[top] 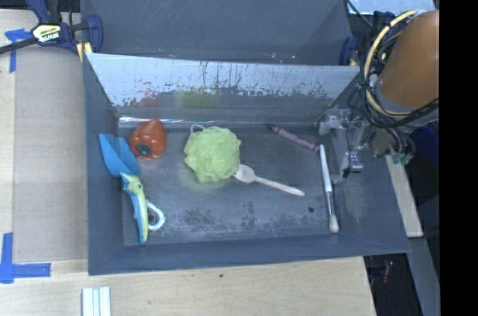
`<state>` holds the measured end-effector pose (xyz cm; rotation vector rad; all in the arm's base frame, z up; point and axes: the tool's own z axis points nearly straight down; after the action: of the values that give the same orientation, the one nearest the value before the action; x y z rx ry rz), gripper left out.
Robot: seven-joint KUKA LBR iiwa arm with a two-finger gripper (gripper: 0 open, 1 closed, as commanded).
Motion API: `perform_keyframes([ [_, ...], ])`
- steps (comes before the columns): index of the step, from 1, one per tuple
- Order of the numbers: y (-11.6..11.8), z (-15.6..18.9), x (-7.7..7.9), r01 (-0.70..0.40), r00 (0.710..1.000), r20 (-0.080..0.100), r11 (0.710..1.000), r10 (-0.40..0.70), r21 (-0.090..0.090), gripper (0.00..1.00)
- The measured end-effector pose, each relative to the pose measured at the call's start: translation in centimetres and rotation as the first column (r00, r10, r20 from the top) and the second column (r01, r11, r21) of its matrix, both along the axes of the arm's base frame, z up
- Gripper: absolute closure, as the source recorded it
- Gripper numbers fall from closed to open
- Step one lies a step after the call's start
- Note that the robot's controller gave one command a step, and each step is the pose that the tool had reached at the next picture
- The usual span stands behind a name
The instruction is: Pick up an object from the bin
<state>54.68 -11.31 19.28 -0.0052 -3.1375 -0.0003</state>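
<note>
- The arm's gripper (351, 154) is hanging at the right side of the grey metal bin (224, 251), close against the right sloped wall.
- The rounded orange wrist cover (412, 60) and a bundle of black and yellow cables (377, 83) are sitting above the gripper, over the bin's right rim.
- Whether the gripper is released or clenched cannot be told. No object is showing inside it.
- The long, slim white rod (327, 191) is lying nearest the gripper, just to its left. It is running along the right edge of the bin floor, from beside the gripper down towards the front right corner.
- The short dark maroon pen-like stick (293, 137) is lying near the back wall, to the left of the gripper and apart from it.
- The white plastic spoon (270, 182) is resting mid-floor, its bowl touching the light green mesh bath pouf (213, 154).
- The orange-red toy pepper (148, 139) is standing left of the pouf, near the back left corner.
- The blue and yellow-green handled tool with a white loop (133, 187) is lying along the left edge of the floor, well apart from the gripper.
</note>
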Motion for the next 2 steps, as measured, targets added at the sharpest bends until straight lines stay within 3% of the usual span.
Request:
perform_keyframes([
  [1, 0.1, 0.4, 0.2, -0.003, 1.000, 0.008, 1.000, 0.003, -0.001, 0.00],
  [2, 5.5, -7.4, 1.9, 0.006, 1.000, 0.013, 1.000, -0.006, -0.001, 0.00],
])
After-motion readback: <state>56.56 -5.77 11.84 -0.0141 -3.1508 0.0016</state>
